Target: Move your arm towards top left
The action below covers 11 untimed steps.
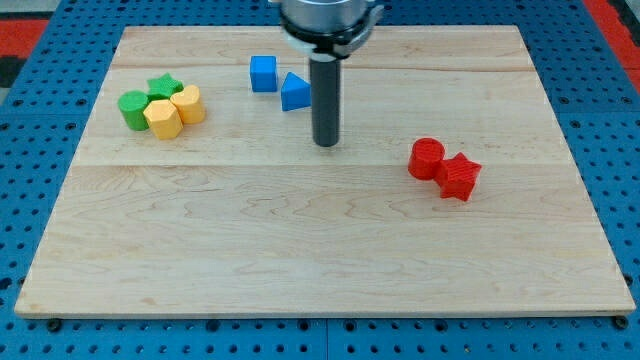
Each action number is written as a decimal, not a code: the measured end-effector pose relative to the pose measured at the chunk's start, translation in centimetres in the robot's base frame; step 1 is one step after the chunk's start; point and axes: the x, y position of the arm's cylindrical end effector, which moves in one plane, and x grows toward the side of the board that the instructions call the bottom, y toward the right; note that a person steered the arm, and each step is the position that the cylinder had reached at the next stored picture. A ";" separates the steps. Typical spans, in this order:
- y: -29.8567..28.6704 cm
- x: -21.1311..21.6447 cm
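My tip (325, 144) sits on the wooden worktop (300, 250), a bit above frame centre. No claw on this rig, just the rod, so nothing is pinched. Blue triangle block (294, 92) is just up-left of the rod, close beside it; contact can't be told. Blue cube (263, 73) is next to it, further left. Upper left cluster: green cylinder (133, 109), green star (163, 87), two yellow blocks (163, 118) (188, 103), all bunched together. Right of centre: red cylinder (426, 158) touching a red block (459, 176).
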 end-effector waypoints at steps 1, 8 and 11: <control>2.5 -1.2; -8.0 -16.6; -14.2 -10.5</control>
